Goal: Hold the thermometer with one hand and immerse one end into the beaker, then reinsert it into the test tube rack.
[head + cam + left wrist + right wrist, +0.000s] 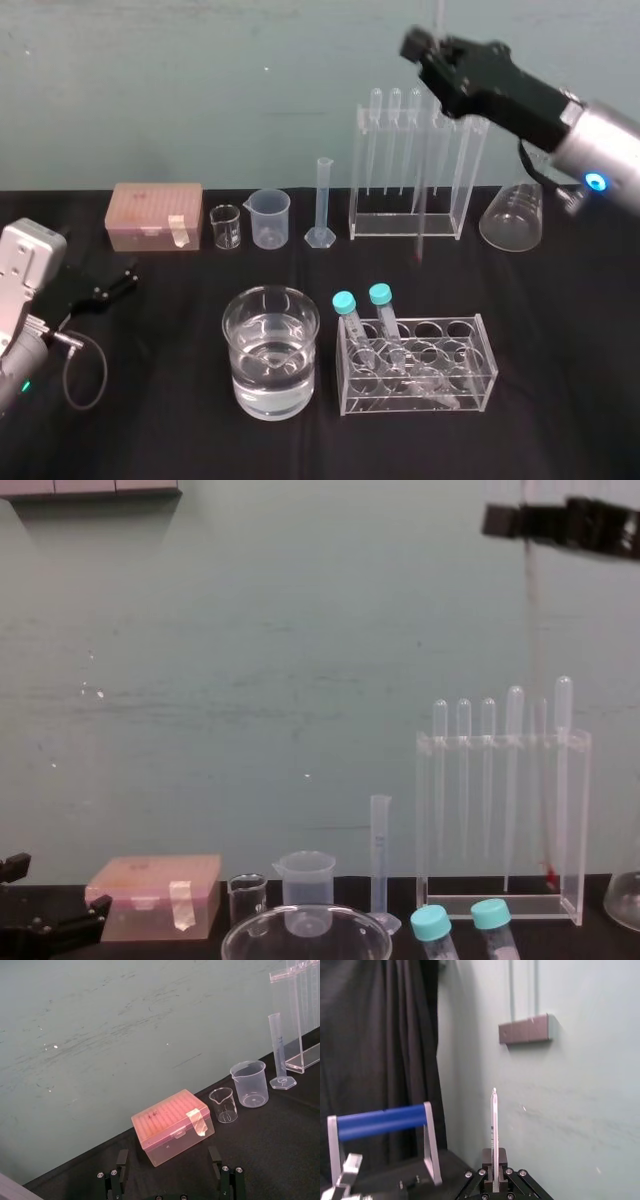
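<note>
**Right end effector clamped on thermometer above test tube rack**

Left end effector (170, 1182): is held above the black table (560, 420), well to the left of the test tube rack (385, 228). Its fingers (121, 1165) are spread wide with nothing between them.

Row to the left of the rack, left to right:
- A pink translucent lidded box (155, 215) with a tape strip.
- A small glass beaker (226, 227).
- A translucent plastic spouted beaker (270, 218).
- A tall, narrow graduated cylinder (323, 200) on a hexagonal foot, just beside the rack.

Beaker (270, 291): wide, round, thick-rimmed clear glass, part-filled with clear liquid. It stands in front of the rack and to its left, well apart.

Low clear tube rack (470, 385): stands in front of the test tube rack. It holds two tilted tubes with teal caps (350, 318).

Test tube rack: tall clear acrylic frame with a flat base. Bulb-topped pipettes (394, 140) hang from its holed top bar.

Right end effector (432, 48): above the rack's right half, fingers closed on the upper part of the thermometer (493, 1120). The thermometer is a thin clear glass rod, nearly upright. Its red lower tip (418, 256) is near the level of the rack's base. Whether it passes through a hole cannot be told.

Clear conical glass vessel (512, 215): just right of the rack.
</note>
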Robot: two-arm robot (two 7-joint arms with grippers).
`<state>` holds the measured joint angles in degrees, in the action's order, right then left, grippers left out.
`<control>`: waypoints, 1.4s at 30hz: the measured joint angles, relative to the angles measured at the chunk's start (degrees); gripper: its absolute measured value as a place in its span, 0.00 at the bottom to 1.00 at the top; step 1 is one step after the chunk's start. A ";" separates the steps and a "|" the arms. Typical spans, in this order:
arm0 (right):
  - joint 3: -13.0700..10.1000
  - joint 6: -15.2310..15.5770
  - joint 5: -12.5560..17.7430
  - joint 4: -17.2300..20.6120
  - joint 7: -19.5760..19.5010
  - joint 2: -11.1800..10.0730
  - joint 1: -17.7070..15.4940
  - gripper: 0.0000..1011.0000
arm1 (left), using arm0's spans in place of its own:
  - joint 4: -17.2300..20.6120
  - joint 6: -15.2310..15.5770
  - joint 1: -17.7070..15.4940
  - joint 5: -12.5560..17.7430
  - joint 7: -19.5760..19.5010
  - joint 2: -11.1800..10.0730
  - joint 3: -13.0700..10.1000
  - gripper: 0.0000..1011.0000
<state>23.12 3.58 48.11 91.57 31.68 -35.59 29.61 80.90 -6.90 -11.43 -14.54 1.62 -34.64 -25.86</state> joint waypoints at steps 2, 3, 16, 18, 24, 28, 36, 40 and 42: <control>-0.62 0.50 0.19 1.05 -0.61 -1.16 -1.94 0.05 | 0.00 0.00 0.00 0.00 0.00 0.00 0.00 1.00; -0.81 0.67 0.33 1.44 -0.82 -1.50 -2.56 0.05 | 0.00 0.00 0.00 0.00 0.00 0.00 0.00 1.00; -2.07 1.39 1.77 4.36 -1.57 -3.42 -8.21 0.05 | 0.00 0.00 0.00 -0.01 0.00 0.00 0.00 1.00; -1.98 1.10 1.63 4.36 -1.43 -3.45 -8.43 0.05 | 0.00 0.00 0.00 0.00 0.00 0.00 0.00 1.00; -1.45 -0.31 0.36 3.60 -0.65 -3.20 -9.11 0.05 | 0.00 0.00 0.00 0.00 0.00 0.00 0.00 1.00; -0.98 -1.86 -0.62 2.29 0.57 -2.44 -9.40 0.05 | 0.00 0.00 0.00 -0.01 0.00 0.00 0.00 1.00; -0.04 -4.47 -2.76 0.18 2.72 -1.03 -9.54 0.05 | 0.00 0.00 0.00 0.00 0.00 0.00 0.00 1.00; 0.40 -5.51 -4.36 -0.74 3.41 -0.43 -9.55 0.05 | 0.00 0.00 0.00 0.00 0.00 0.00 0.00 1.00; 0.53 -5.67 -4.83 -1.07 3.54 -0.22 -9.54 0.05 | 0.00 0.00 0.00 0.00 0.00 0.00 0.00 1.00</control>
<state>23.65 -2.09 43.28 90.49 35.22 -35.80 20.07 80.90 -6.91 -11.43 -14.55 1.62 -34.65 -25.86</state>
